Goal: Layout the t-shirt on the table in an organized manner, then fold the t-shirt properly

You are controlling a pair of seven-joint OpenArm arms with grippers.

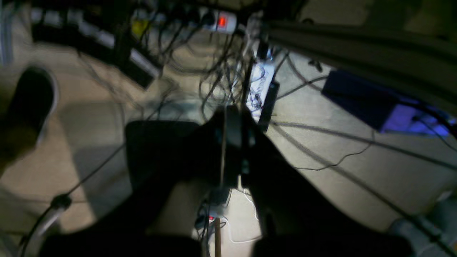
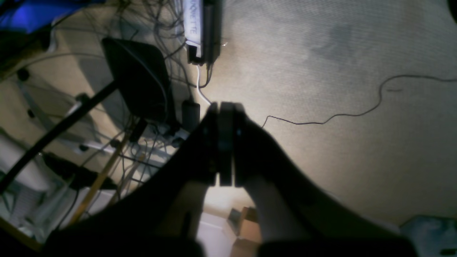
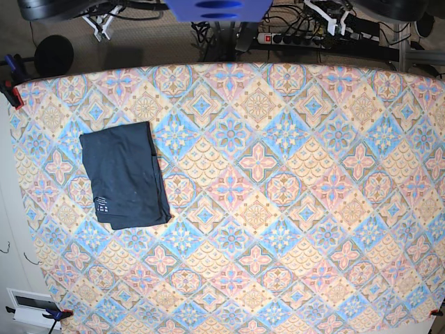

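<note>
Navy t-shirt [image 3: 124, 175] lies folded in a compact rectangle at the table's [image 3: 292, 209] left side, white label showing. Fold looks done. Right gripper [image 2: 226, 142] and left gripper [image 1: 234, 142] are both clenched, empty, still moving off-table over floor cables. Best step: leave it, stay clear.
</note>
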